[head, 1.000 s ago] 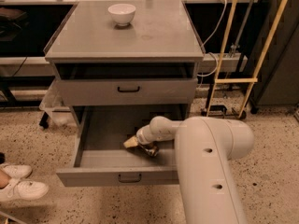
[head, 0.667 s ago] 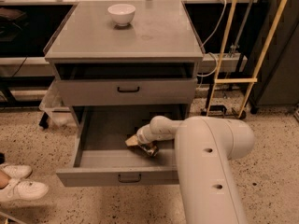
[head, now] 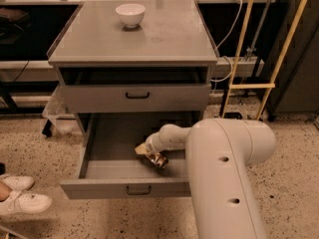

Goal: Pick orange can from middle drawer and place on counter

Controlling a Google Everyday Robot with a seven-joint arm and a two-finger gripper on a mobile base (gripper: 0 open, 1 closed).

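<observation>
White arm (head: 227, 183): its bulky shell fills your near right and covers the right part of the drawer, so you see nothing of what lies there.
Middle drawer (head: 107, 169): it is pulled out, with grey floor showing on the left. Its low front wall and the drawer above leave you a narrow way out.
Tool (head: 146, 150): it is down inside the drawer near the front, right against the can. You cannot tell how far it is open or whether it has hold of anything.
Orange can (head: 159, 160): it sits on the drawer floor, touching the tool, apparently tipped. You cannot make out its exact lie.
Step in hand: probably the grasp. Make sure of a firm hold before you lift, since a shiny can may slip. Raise it over the front wall, then bring it outward before you climb.
Upper drawer (head: 134, 96): it is nearly closed and overhangs your path.
Counter (head: 164, 41): aim for its middle or front.
White bowl (head: 130, 14): it stands at the rear left, so keep well apart from it.
</observation>
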